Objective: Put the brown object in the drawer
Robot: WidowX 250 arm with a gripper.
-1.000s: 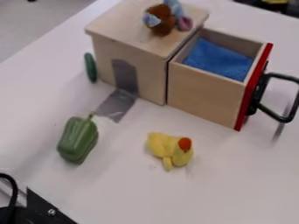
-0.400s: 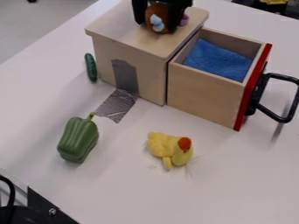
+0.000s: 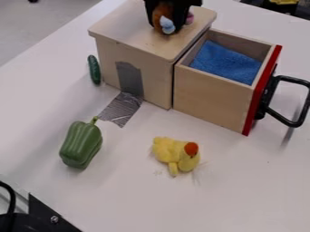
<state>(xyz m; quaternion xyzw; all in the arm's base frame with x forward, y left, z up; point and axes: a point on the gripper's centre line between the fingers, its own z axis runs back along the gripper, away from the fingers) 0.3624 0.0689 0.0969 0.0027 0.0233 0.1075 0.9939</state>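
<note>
Robot tool pinches a brown toy above a wooden box, beside an open drawer.

The black tool point(image 3: 165, 25) hangs at the far edge of the scene, left of the drawer. Its two fingers are closed in on the brown toy point(image 3: 162, 12), one on either side, and a pale blue-and-white part of the toy pokes out toward the near side. The toy is over the top of a light wooden box point(image 3: 121, 27); whether it touches the wood is hard to tell. Just right of the tool is a small pink piece point(image 3: 190, 18), mostly hidden behind it.

The drawer point(image 3: 209, 97) stands open on the right side of the box. Blue cloth point(image 3: 224, 63) lies inside, and its right end is a red front panel point(image 3: 260, 95) with a black loop handle point(image 3: 293, 79).

Silvery-grey tape point(image 3: 124, 108) runs down the near side of the box and onto the white bench point(image 3: 242, 190). A slim, dark green cucumber point(image 3: 94, 70) is just beside the box, on its left. Nearer, on the left, lies a green bell pepper point(image 3: 82, 145), its stem pointing far. To the right of the pepper, in front of the drawer, sits a yellow plush bird point(image 3: 176, 154) with an orange-red patch.
</note>
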